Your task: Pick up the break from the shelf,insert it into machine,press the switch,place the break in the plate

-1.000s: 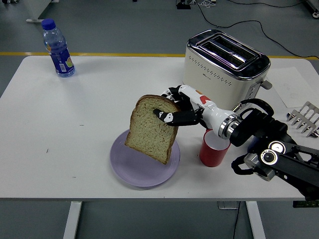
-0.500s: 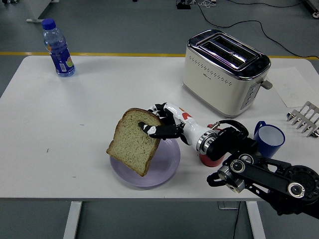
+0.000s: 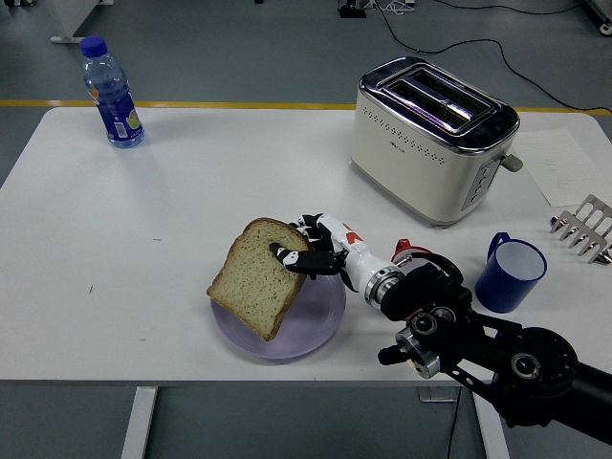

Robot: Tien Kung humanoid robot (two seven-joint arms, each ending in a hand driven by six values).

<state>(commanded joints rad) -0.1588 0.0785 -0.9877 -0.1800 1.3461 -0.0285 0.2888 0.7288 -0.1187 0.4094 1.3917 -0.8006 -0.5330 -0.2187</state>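
The right hand (image 3: 311,253) is pinching the bread slice (image 3: 256,277) by its top corner over the plate (image 3: 325,320) below it, and that soft, light slice looks easy to tear.

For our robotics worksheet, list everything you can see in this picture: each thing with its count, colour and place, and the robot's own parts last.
bread slice: one, tan, tilted over the plate's left side, held by the right hand
plate: one, lilac, near edge centre
toaster: one, cream and chrome, far right
mug: one, blue, right of the arm
water bottle: one, blue-capped, far left corner
rack: one, metal, right edge
red cup: one, mostly hidden behind the arm
table: one, white
right hand: one, black and white, fingers gripping the bread
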